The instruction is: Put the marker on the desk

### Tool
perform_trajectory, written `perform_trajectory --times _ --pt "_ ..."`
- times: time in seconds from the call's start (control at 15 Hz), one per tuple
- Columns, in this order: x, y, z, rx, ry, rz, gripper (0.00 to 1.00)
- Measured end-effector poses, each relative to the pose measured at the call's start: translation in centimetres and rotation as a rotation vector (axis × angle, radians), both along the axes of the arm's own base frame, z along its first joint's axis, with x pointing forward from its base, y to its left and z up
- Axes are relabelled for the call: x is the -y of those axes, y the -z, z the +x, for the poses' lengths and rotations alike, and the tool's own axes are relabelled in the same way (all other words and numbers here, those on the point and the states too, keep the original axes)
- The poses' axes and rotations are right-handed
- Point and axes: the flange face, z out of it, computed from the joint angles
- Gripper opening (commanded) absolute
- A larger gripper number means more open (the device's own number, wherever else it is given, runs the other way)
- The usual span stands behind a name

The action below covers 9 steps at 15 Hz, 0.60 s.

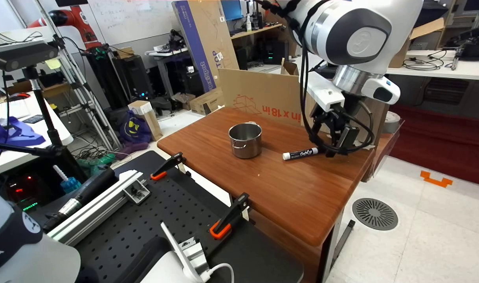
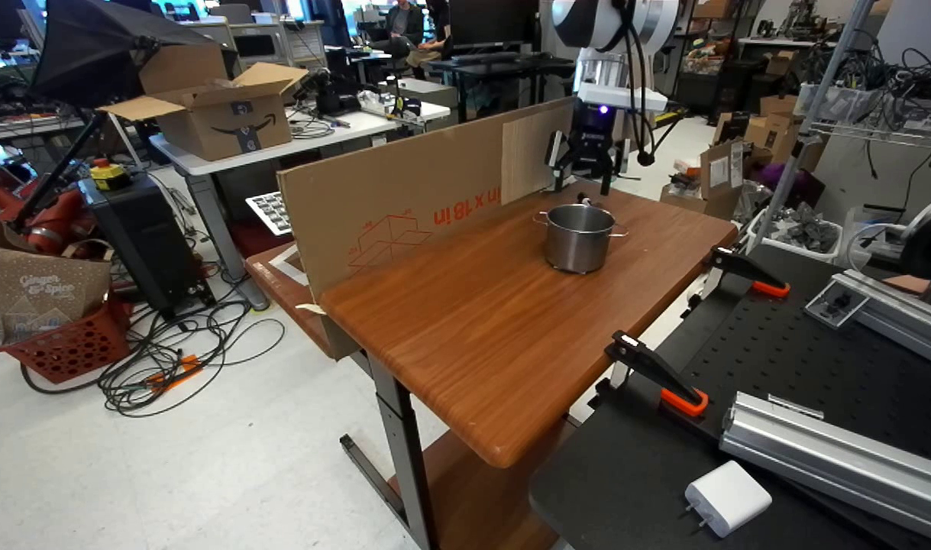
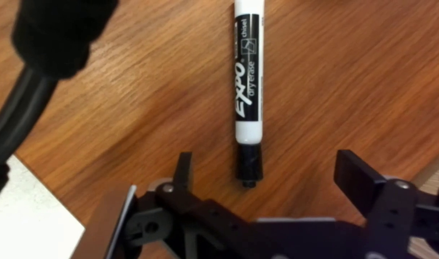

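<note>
The Robotiq gripper (image 3: 264, 169) points down at the reddish-brown wooden desk (image 1: 278, 188), its two black fingers (image 3: 357, 180) spread wide. Between them, in the wrist view, lies the black cap (image 3: 249, 162) of the Expo chisel dry-erase marker (image 3: 249, 72), with bare wood showing on either side, so neither finger grips it. The marker rests on its side on the desk, its barrel running straight out from the gripper, the white end farthest away. The fingertips are within a few centimetres of the wood.

Out past the marker's white end, well apart from the gripper, a two-handled metal pot (image 1: 248, 144) stands upright on the desk. Near the gripper, an upright cardboard panel (image 2: 442, 191) runs along one edge of the desk; its red print reads upside down. Black cables (image 1: 303, 78) loop down past the gripper. Across the desk from it, farther off than the pot, black-and-orange clamps (image 1: 230, 214) reach between the desk's edge and the black perforated bench (image 1: 176, 208). Lower than the gripper, off past the desk, a round grey grate (image 1: 375, 214) is set in the floor.
</note>
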Motion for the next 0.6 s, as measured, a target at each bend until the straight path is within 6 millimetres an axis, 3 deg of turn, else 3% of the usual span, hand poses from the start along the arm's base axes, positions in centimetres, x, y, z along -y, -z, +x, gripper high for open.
perform_trajectory --times 0.2,0.6 --pt "0.1 -0.7 0.0 0.009 -0.008 0.0 1.0" --pt "-0.6 -4.8 -1.7 0.035 -0.043 0.007 1.0"
